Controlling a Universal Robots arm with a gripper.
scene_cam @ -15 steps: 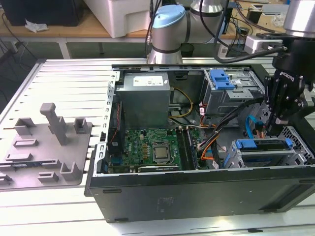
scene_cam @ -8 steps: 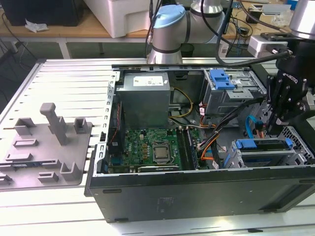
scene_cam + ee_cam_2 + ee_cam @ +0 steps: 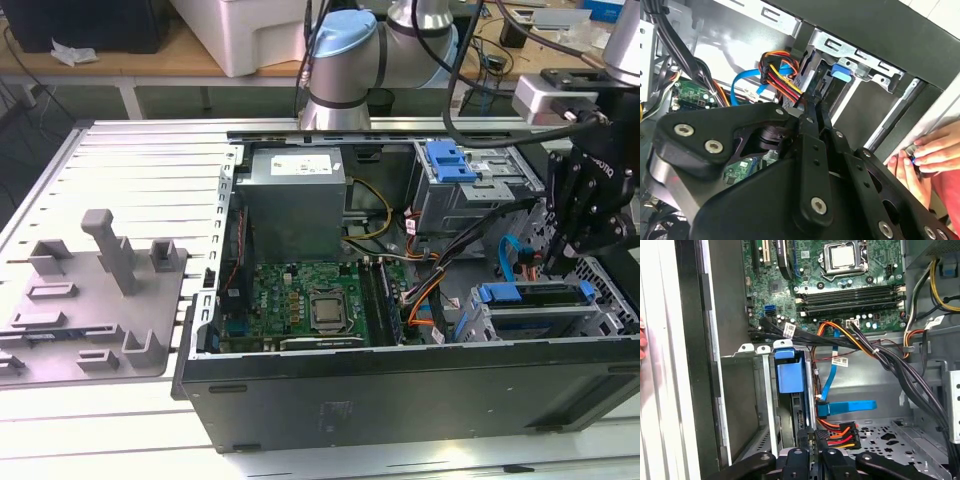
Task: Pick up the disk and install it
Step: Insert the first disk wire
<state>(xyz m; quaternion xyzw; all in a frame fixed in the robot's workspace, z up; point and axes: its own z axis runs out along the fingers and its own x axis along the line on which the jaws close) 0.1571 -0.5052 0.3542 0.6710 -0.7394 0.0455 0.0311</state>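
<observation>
The disk (image 3: pixel 538 296) stands on edge in the drive cage (image 3: pixel 476 325) at the lower right of the exterior view, its long axis running across the frame. The tool (image 3: pixel 553 265) hangs just above its right-hand end, fingers narrow, gripping a cable plug.

- Exterior view: bright, even light from overhead; the pale grey slatted metal table (image 3: pixel 130 160) bleaches to white glare along its near edge
- The dark outer side wall of the open computer case (image 3: pixel 400 400) lies in dull shade
- Second wrist view: hard white glare on the silver sheet-metal inner wall (image 3: pixel 725 50); the black gripper (image 3: pixel 811 102) sits dim, in shade
- First wrist view: the pale surface outside the case (image 3: pixel 660 390) is blown out white; the grey metal drive cage (image 3: pixel 747 390) darkens toward its depths
</observation>
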